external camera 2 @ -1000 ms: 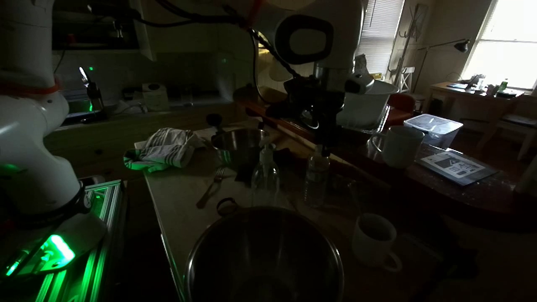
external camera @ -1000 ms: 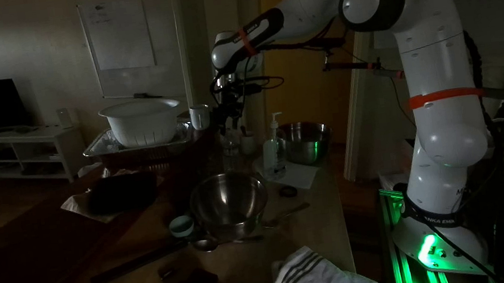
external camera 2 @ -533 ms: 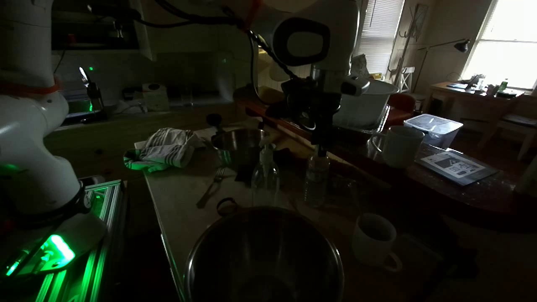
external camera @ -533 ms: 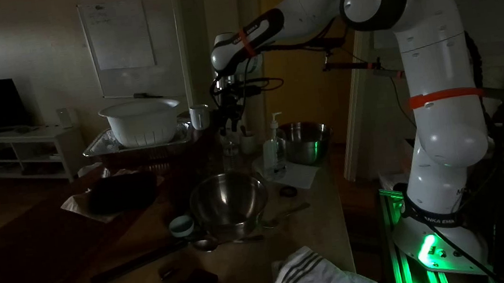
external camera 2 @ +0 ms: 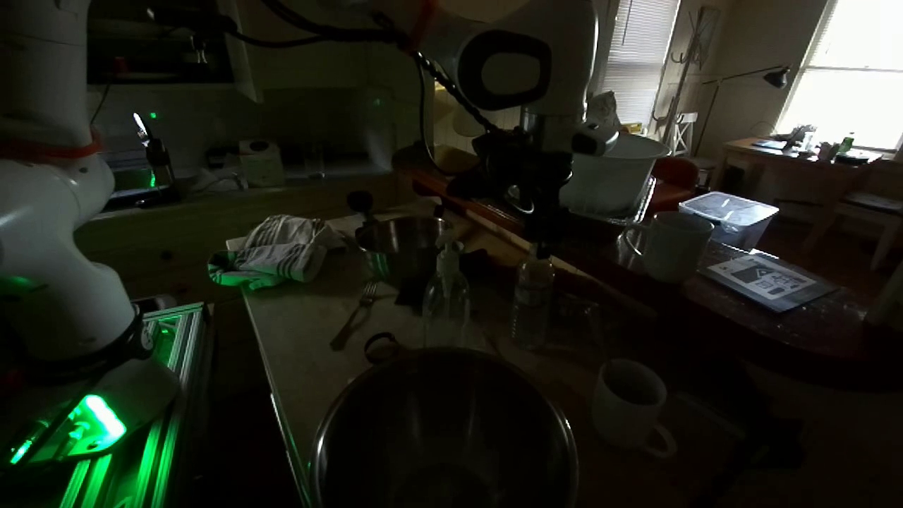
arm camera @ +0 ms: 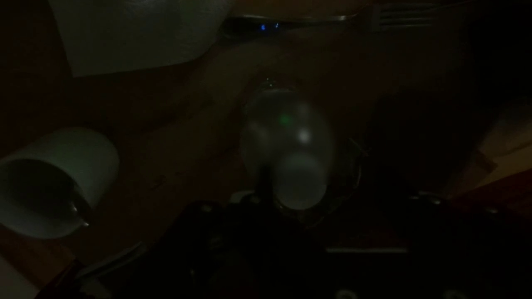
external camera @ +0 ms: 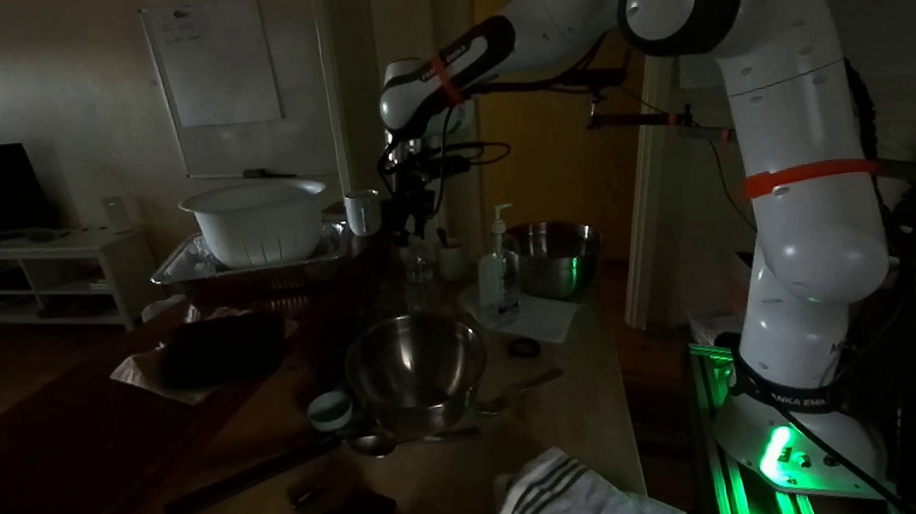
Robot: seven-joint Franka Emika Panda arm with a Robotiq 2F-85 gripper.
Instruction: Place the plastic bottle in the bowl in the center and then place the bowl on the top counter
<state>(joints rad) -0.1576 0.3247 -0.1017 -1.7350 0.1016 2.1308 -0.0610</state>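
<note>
The clear plastic bottle [external camera: 418, 272] stands upright on the table beyond the bowl; it also shows in an exterior view [external camera 2: 532, 303]. In the dark wrist view its pale cap [arm camera: 300, 182] lies between my fingers. The shiny steel bowl [external camera: 417, 365] sits mid-table, empty; it also shows in an exterior view [external camera 2: 403, 247]. My gripper [external camera: 412, 228] is open, pointing down just above the bottle, also in an exterior view [external camera 2: 540, 245]. In the wrist view my gripper [arm camera: 326, 182] has its left finger close beside the cap; the right finger is hard to make out.
A pump bottle [external camera: 499, 282] and a second steel bowl [external camera: 557, 258] stand near the plastic bottle. A white mug [external camera 2: 628, 406] is close by. The raised dark counter [external camera 2: 748, 321] holds another mug [external camera 2: 674, 247] and a white tub [external camera: 256, 228]. A striped cloth [external camera: 573, 507] lies in front.
My gripper has moved slightly to the left in both exterior views, above the bottle. The bottle and bowl have not moved.
</note>
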